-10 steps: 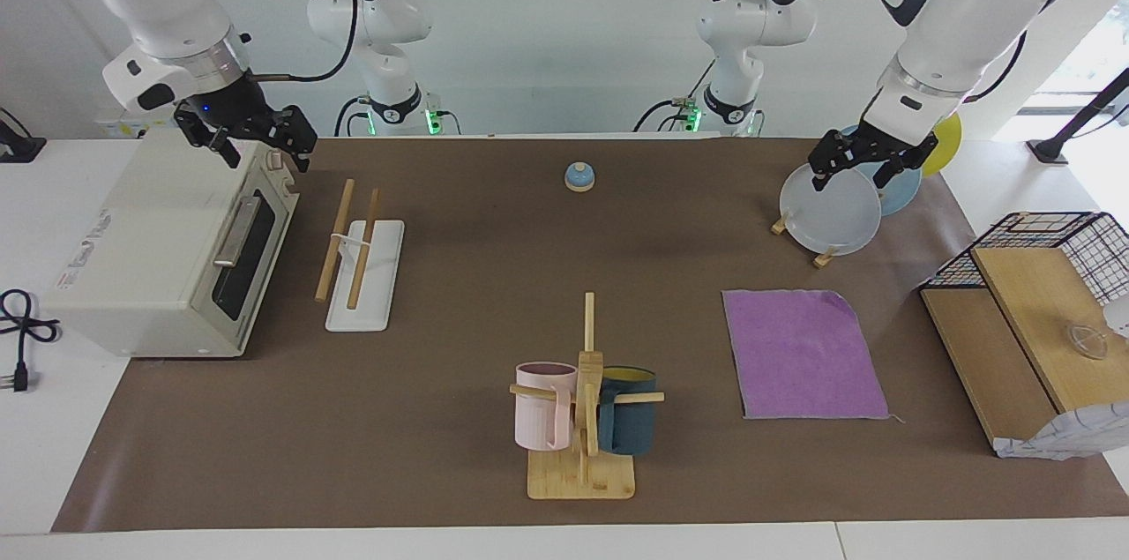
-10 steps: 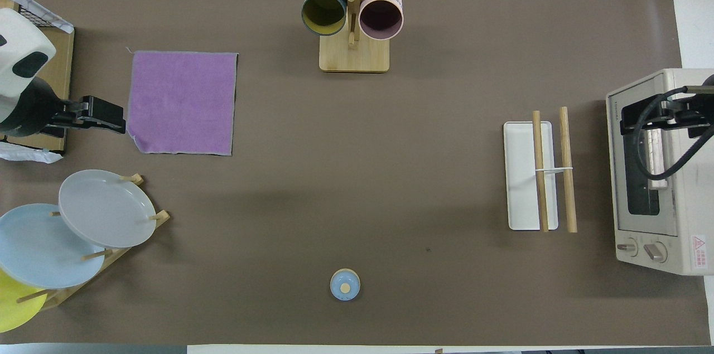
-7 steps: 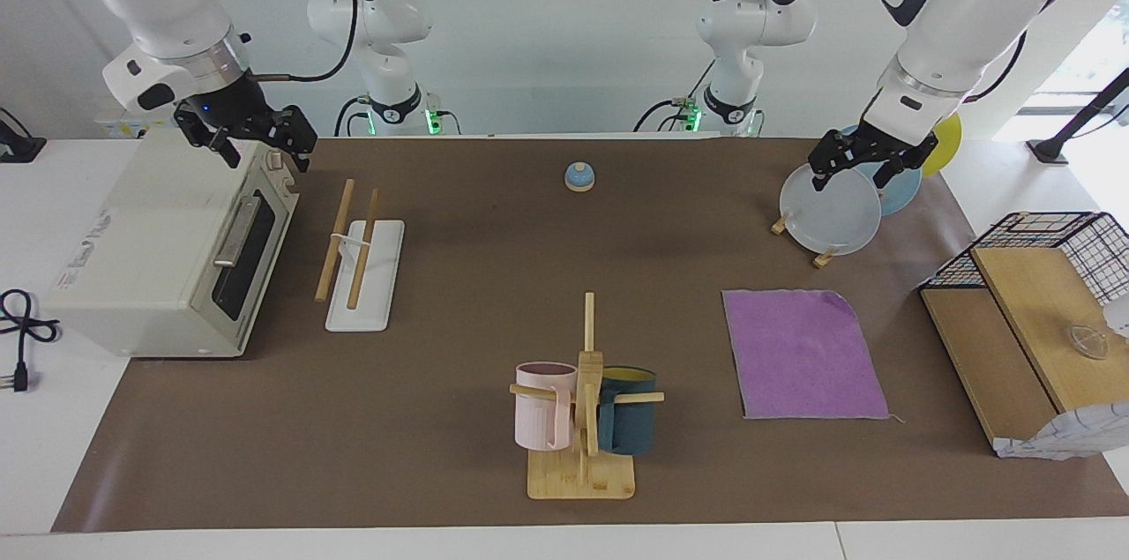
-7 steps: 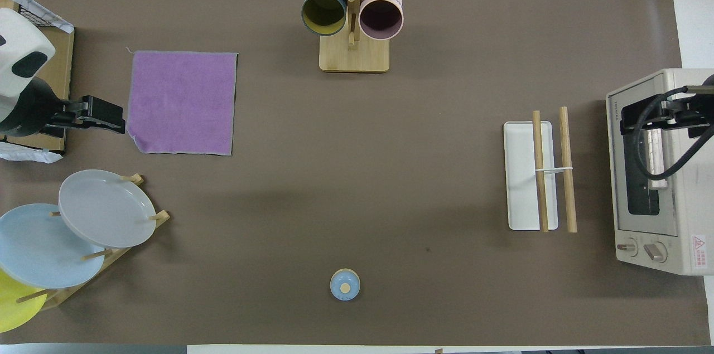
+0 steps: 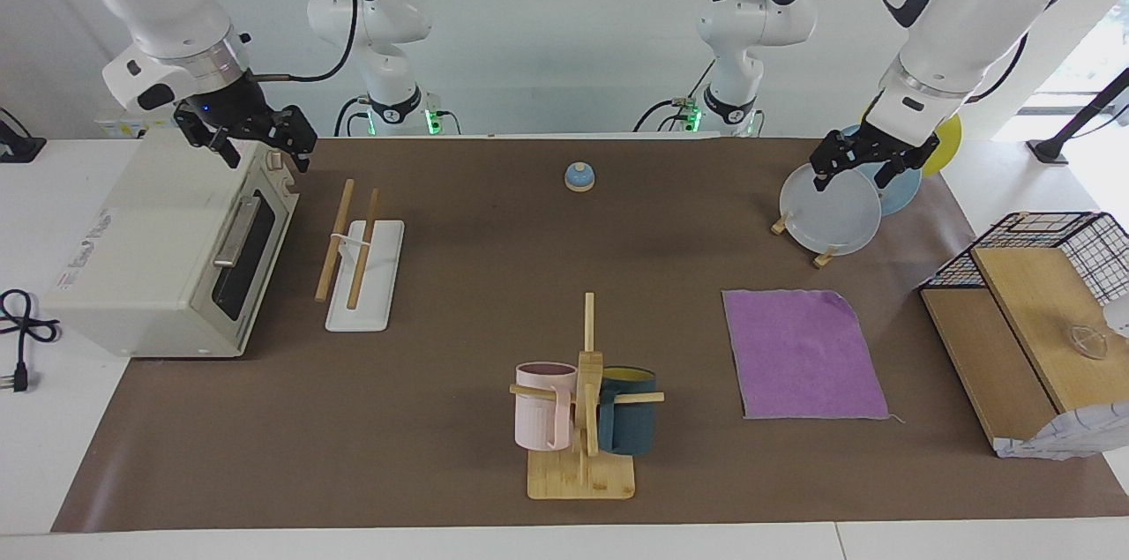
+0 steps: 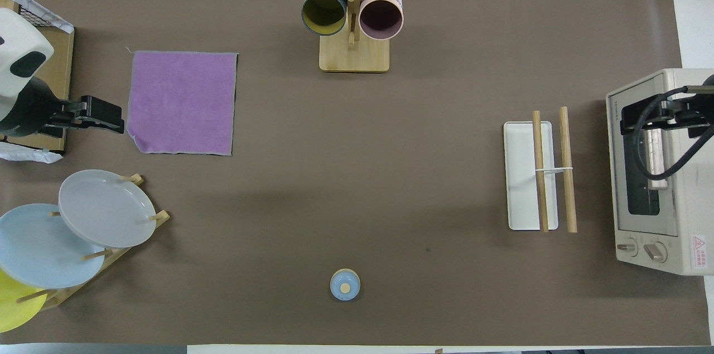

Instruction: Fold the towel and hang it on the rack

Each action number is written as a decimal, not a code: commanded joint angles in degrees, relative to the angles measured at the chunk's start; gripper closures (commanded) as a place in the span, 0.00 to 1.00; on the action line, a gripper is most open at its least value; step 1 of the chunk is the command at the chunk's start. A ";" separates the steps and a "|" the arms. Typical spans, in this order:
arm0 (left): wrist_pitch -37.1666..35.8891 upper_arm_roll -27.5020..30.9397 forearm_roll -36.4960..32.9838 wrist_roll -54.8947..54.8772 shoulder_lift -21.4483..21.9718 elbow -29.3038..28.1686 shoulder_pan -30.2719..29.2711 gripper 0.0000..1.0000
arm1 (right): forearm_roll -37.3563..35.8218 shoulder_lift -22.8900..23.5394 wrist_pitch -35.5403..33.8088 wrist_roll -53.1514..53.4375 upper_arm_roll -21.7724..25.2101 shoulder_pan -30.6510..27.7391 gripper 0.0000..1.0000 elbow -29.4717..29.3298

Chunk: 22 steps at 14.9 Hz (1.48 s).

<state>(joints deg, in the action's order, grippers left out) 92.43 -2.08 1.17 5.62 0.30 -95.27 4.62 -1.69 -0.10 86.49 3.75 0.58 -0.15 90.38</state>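
Purple-face-up, the thin square cloth towel lay flat and unfolded on the brown table mat, toward the left arm's end of the table, one corner slightly curled. The rack, a white rectangular base carrying two parallel light wooden rods, sat well apart from the towel toward the right arm's end, just beside the cream-white toaster oven. Left gripper hung in the air near the pale grey plate standing in the wooden plate stand, fingers apart, holding nothing. Right gripper hung over the top front edge of the toaster oven, fingers likewise apart and empty. A bamboo mug stand bearing a pink mug and a dark teal mug stood farther from the robots than the rack, about mid-table. A small blue bell sat close to the robots' edge. A wood-and-wire shelf unit stood at the left arm's end, beside the towel.
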 commanded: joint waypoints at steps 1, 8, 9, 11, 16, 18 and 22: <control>1.26 0.23 0.59 -0.17 2.42 -3.60 -1.11 0.00 | 0.64 -0.69 0.17 -0.94 -0.22 -0.64 0.00 0.68; 14.08 0.23 0.59 -0.96 -2.30 -10.90 -5.50 0.00 | 0.64 -0.69 0.17 -0.94 -0.22 -0.64 0.00 0.68; 16.01 0.23 0.59 -1.05 -4.32 -11.16 -5.50 0.00 | 0.64 -0.69 0.17 -0.94 -0.22 -0.64 0.00 0.68; 21.88 0.23 0.59 -1.05 -6.53 -14.31 -5.59 0.00 | 0.64 -0.69 0.17 -0.94 -0.22 -0.64 0.00 0.68; 29.81 0.23 0.68 -0.17 -12.77 -16.70 -8.04 0.00 | 0.64 -0.69 0.17 -0.94 -0.22 -0.64 0.00 0.68; 31.58 0.23 0.76 1.49 -14.88 -16.62 -9.28 0.00 | 0.64 -0.69 0.17 -0.94 -0.22 -0.64 0.00 0.68; 36.68 0.23 0.77 5.72 -18.67 -16.61 -9.54 0.05 | 0.64 -0.69 0.17 -0.94 -0.22 -0.64 0.00 0.68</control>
<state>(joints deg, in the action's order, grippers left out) 126.74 -1.81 1.27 9.80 -17.27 -111.48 -4.88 -1.69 -0.10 86.49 3.75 0.58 -0.15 90.38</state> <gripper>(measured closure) 0.013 0.000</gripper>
